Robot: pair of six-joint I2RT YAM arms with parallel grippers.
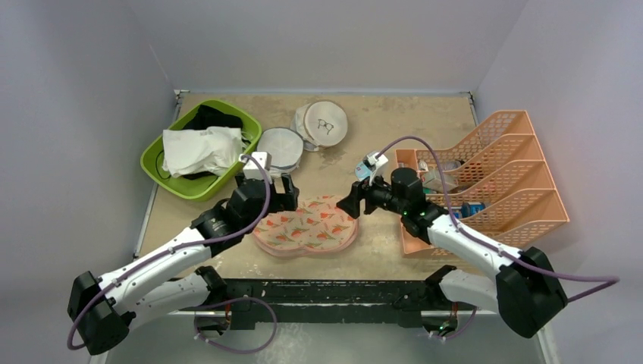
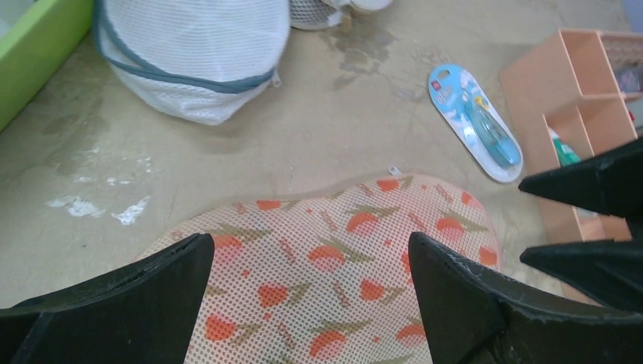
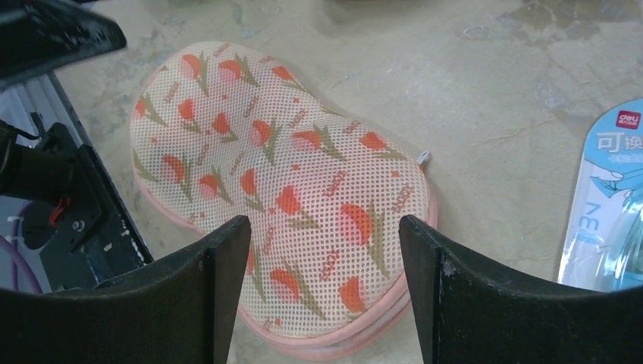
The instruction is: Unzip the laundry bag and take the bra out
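Closed laundry bag (image 3: 288,182) shows nothing of its inside.

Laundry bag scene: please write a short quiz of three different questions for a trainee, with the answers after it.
1. On which side of the laundry bag does the orange rack stand?
2. True or false: the bag lies wide open, with its inside showing.
3. The left gripper is: A) shut on the bag; B) open, holding nothing; C) shut on a white cloth.

Key: 1 right; 2 false; 3 B.
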